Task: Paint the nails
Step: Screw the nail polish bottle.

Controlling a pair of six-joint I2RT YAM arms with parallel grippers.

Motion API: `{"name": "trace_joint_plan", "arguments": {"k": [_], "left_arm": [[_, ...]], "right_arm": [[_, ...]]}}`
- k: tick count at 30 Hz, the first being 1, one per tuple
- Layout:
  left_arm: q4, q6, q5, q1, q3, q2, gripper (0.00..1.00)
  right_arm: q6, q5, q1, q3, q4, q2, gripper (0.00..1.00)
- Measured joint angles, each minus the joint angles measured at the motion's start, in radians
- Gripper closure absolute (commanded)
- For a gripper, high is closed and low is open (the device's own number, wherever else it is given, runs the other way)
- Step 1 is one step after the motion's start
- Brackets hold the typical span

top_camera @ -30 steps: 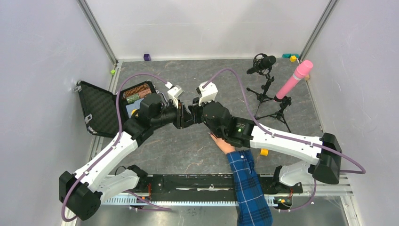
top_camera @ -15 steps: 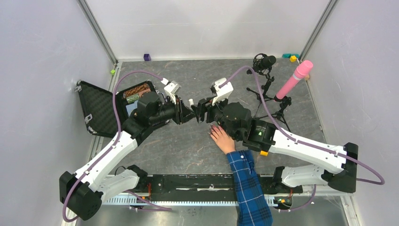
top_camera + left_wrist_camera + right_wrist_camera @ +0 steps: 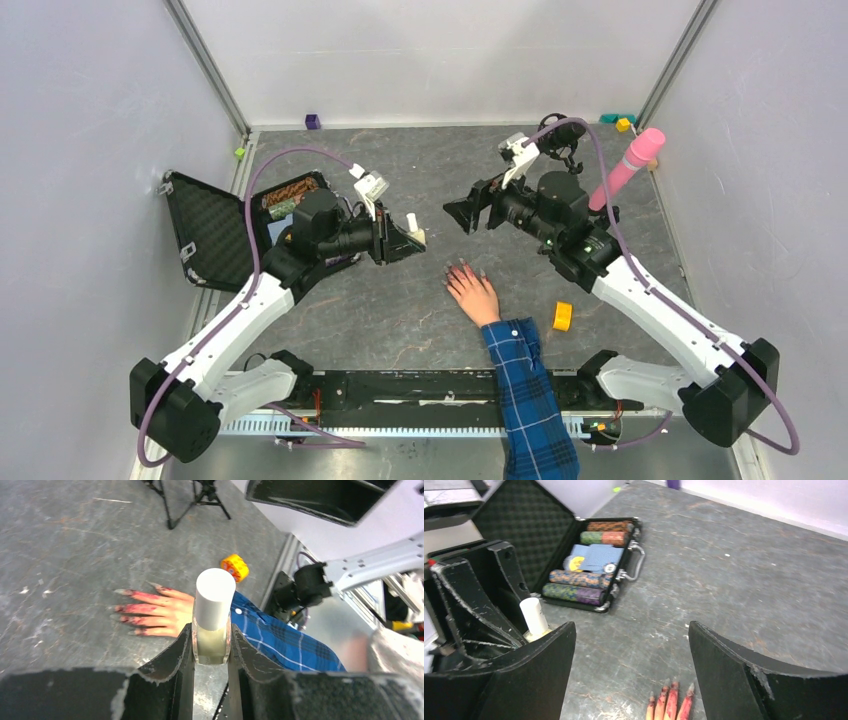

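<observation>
A pale hand (image 3: 473, 294) in a blue plaid sleeve (image 3: 527, 390) lies flat on the grey floor, fingers pointing away from the arm bases. Its fingers are smeared red toward the long nails (image 3: 460, 267) (image 3: 121, 592) (image 3: 691, 687). My left gripper (image 3: 405, 240) (image 3: 211, 641) is shut on a small clear bottle (image 3: 211, 647) with a white cap (image 3: 411, 223) (image 3: 534, 615), held up left of the hand. My right gripper (image 3: 468, 212) (image 3: 631, 630) hangs open and empty behind the hand, right of the bottle.
An open black case (image 3: 285, 203) (image 3: 591, 562) of chip stacks lies at the left. Two microphones on tripods, one black (image 3: 560, 132) and one pink (image 3: 627, 168), stand at the back right. A yellow roll (image 3: 562, 316) (image 3: 235, 566) lies right of the sleeve.
My right gripper has opened wide, let go at the bottle's cap and drawn back to the right and away. The left gripper keeps the bottle, shifted slightly.
</observation>
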Motion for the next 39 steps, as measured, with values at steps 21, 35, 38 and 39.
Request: {"name": "trace_joint_plan", "arguments": {"k": [21, 35, 38, 39], "left_arm": [[0.1, 0.001, 0.364, -0.026, 0.032, 0.029, 0.98], [0.104, 0.002, 0.383, -0.039, 0.032, 0.029, 0.98], [0.104, 0.002, 0.383, -0.039, 0.032, 0.029, 0.98], [0.104, 0.002, 0.382, -0.039, 0.032, 0.027, 0.98]], "right_arm": [[0.338, -0.791, -0.043, -0.081, 0.548, 0.102, 0.24], [0.371, -0.827, -0.027, -0.081, 0.552, 0.151, 0.74], [0.37, -0.828, -0.027, -0.08, 0.546, 0.153, 0.89], [0.371, -0.83, -0.027, -0.08, 0.544, 0.154, 0.95]]}}
